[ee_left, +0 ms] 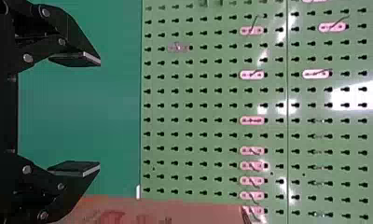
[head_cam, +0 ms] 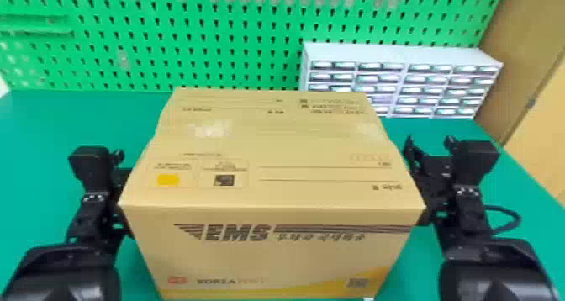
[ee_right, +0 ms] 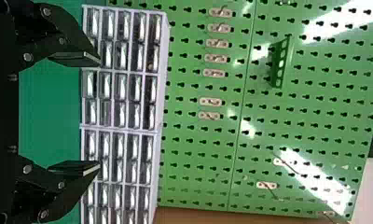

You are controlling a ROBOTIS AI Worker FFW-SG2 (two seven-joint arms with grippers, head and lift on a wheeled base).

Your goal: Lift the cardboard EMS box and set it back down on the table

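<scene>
Since the cardboard EMS box is sitting smack in the middle of the head view, that's where I'll start. It's upright and closed, the face with the big lettering toward the robot, and honestly I can't tell if its bottom is on the table or a bit above it. The left gripper is right alongside the box's left side, and the right gripper is just beside its right side. Whether either arm is actually touching the cardboard, I can't tell from here.

Both sets of jaws are wide open with nothing between them, fwiw. In the left wrist view, the left gripper has its two fingers well apart, with a printed side of the box just past one of them. Same deal in the right wrist view, where the right gripper has its fingers spread and the pale drawer cabinet farther off behind them.

As for the backdrop, there's a green pegboard behind the green table, the cabinet in front of it on the right, and a brown panel off to the right.
</scene>
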